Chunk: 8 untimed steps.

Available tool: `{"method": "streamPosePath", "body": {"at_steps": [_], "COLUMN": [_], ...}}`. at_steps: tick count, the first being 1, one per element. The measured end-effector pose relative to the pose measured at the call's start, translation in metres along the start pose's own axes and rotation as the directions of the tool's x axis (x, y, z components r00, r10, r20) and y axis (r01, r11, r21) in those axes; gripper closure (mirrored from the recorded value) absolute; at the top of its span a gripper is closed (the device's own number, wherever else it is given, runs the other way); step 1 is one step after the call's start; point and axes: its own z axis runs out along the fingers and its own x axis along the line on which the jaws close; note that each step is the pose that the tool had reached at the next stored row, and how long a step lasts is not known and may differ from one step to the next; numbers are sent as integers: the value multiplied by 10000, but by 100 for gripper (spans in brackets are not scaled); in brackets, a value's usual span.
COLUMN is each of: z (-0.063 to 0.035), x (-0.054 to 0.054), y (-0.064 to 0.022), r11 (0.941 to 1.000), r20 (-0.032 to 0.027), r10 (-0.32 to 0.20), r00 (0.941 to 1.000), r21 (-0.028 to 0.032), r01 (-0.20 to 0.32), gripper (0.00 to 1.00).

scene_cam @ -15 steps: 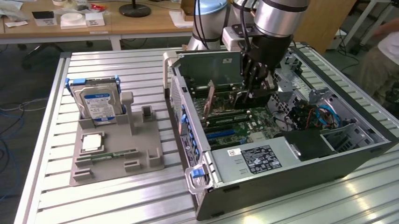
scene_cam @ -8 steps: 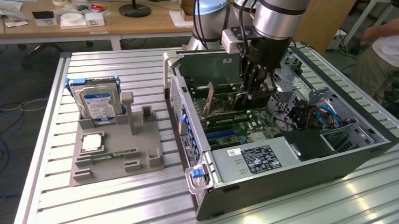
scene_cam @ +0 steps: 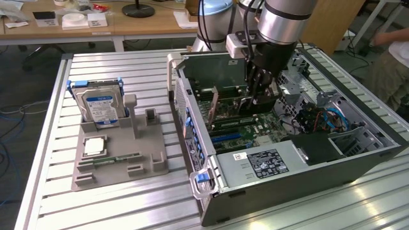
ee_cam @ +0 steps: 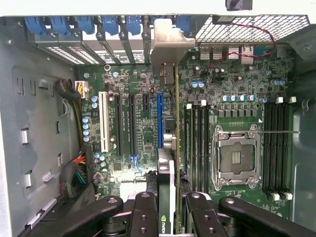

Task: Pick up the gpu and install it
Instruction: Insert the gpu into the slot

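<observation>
The gpu [scene_cam: 231,101] stands on edge inside the open computer case [scene_cam: 288,163], low over the motherboard [scene_cam: 246,127]. My gripper [scene_cam: 259,98] reaches down into the case and is shut on it. In the wrist view the gpu [ee_cam: 170,153] runs edge-on away from my gripper [ee_cam: 165,215], between the two black fingers [ee_cam: 143,212]. Its silvery end bracket [ee_cam: 168,44] sits at the case's rear slot openings. The card's edge lies along the blue expansion slot [ee_cam: 159,118]; I cannot tell whether it is seated in a slot.
A grey fixture tray [scene_cam: 147,165] on the slatted table at the exterior view's left holds a silver hard drive [scene_cam: 99,108], a processor chip [scene_cam: 95,146] and a green memory stick [scene_cam: 115,159]. The power supply [scene_cam: 255,163] and drive cage [scene_cam: 319,120] crowd the case. A person [scene_cam: 391,62] stands at the right.
</observation>
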Motion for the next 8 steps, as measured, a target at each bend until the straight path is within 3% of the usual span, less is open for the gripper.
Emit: {"method": "streamPosePath", "body": {"at_steps": [8], "z": [12], "x": [2], "y": [32], "r11": [10000], "r20": [2], "r10": [0], "r00": [10000], "r21": [1], "r01": [0], "gripper": [73]}}
